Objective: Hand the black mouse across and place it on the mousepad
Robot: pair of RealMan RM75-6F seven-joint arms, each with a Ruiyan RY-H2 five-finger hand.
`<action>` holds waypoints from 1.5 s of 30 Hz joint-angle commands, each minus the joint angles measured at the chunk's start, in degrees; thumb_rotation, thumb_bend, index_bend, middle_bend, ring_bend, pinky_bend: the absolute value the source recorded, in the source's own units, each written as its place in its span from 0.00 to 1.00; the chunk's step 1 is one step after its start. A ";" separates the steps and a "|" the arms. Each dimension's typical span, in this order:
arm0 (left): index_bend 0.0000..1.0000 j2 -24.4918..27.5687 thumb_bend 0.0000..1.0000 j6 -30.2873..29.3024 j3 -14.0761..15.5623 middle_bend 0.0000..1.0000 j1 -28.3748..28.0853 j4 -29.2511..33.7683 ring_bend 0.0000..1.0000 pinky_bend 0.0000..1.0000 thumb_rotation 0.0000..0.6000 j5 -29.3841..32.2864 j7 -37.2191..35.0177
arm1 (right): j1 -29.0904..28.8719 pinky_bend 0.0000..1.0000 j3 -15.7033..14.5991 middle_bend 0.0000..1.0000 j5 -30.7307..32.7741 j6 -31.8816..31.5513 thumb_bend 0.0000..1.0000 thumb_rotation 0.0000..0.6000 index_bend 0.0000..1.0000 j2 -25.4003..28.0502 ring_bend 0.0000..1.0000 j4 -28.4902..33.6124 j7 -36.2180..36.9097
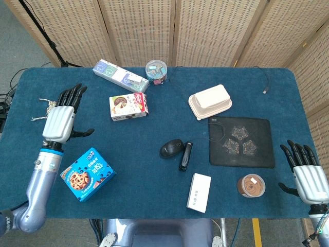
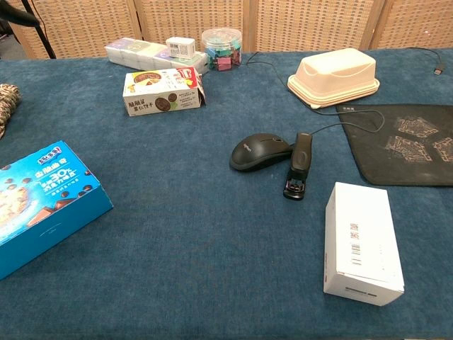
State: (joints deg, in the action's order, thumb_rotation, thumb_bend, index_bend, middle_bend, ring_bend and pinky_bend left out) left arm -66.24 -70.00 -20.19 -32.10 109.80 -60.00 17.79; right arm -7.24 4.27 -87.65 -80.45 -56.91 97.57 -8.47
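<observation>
Mouse (image 1: 171,148) sits mid-tabletop (image 1: 154,175), untouched, with a black stapler (image 1: 185,155) just beside it on the mousepad (image 1: 240,142) side. Both hands are empty with fingers spread — left hand (image 1: 60,119) raised at the far left by the rope (image 1: 52,105), right hand (image 1: 307,176) over the table's right edge. To pick well, the left hand should come down over the mouse from the side away from the stapler, wrap its body, mind the cord — then lift clear for the handover.

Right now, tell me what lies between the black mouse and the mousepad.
A black stapler lies right beside the black mouse, then bare blue cloth up to the mousepad. The head view shows it best.
</observation>
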 commanded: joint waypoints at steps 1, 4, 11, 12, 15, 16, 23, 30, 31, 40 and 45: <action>0.00 6.65 0.10 -0.28 6.18 0.00 7.15 -3.24 0.00 0.00 1.00 -11.02 -10.11 | -2.14 0.00 0.88 0.00 -1.03 1.82 0.00 1.00 0.00 1.32 0.00 2.22 -2.55; 0.00 9.81 0.10 -2.53 8.99 0.00 10.83 -4.62 0.00 0.00 1.00 -15.86 -16.09 | -4.46 0.00 1.67 0.00 -1.77 3.99 0.00 1.00 0.00 2.30 0.00 5.00 -4.53; 0.00 11.97 0.10 -10.35 13.34 0.00 18.21 -8.58 0.00 0.00 1.00 -21.67 -23.67 | -12.61 0.00 4.80 0.00 -0.93 12.49 0.00 1.00 0.00 0.20 0.00 8.65 -9.43; 0.00 11.83 0.10 -11.04 13.67 0.00 18.84 -8.99 0.00 0.00 1.00 -21.99 -24.48 | -13.77 0.00 5.16 0.00 -0.40 13.90 0.00 1.00 0.00 -0.41 0.00 9.26 -9.70; 0.00 11.41 0.10 -12.55 14.22 0.00 20.20 -10.31 0.00 0.00 1.00 -22.44 -26.22 | -17.27 0.00 6.27 0.00 1.61 18.02 0.00 1.00 0.00 -2.36 0.00 11.16 -10.87; 0.00 11.47 0.10 -12.58 14.39 0.00 20.52 -10.39 0.00 0.00 1.00 -22.25 -26.54 | -18.47 0.00 6.71 0.00 2.35 19.24 0.00 1.00 0.00 -3.16 0.00 11.63 -11.50; 0.00 12.31 0.10 -12.69 14.25 0.00 21.20 -10.52 0.00 0.00 1.00 -21.72 -27.58 | -27.31 0.00 10.53 0.00 10.00 26.12 0.00 1.00 0.00 -11.38 0.00 11.99 -17.59; 0.00 13.08 0.10 -11.91 13.93 0.00 21.28 -10.93 0.00 0.00 1.00 -21.03 -29.43 | -35.45 0.00 13.91 0.00 20.96 29.86 0.00 1.00 0.00 -19.02 0.00 9.13 -23.50; 0.00 13.23 0.10 -11.92 13.86 0.00 21.38 -10.98 0.00 0.00 1.00 -20.92 -29.96 | -36.70 0.00 14.24 0.00 22.73 30.01 0.00 1.00 0.00 -20.25 0.00 8.51 -24.62; 0.00 14.40 0.10 -12.13 13.77 0.00 22.39 -11.52 0.00 0.00 1.00 -20.65 -33.37 | -45.74 0.00 12.85 0.00 39.55 25.09 0.00 1.00 0.00 -29.95 0.00 3.15 -40.60; 0.00 14.73 0.10 -12.44 13.70 0.00 22.83 -11.72 0.00 0.00 1.00 -20.51 -34.39 | -49.16 0.00 11.91 0.00 46.29 21.82 0.00 1.00 0.00 -33.62 0.00 1.73 -47.53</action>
State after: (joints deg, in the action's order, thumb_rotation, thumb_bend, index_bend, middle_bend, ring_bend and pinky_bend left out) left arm -51.57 -82.41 -6.49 -9.32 98.12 -80.49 -16.38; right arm -53.94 16.92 -44.80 -56.34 -87.86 100.76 -52.58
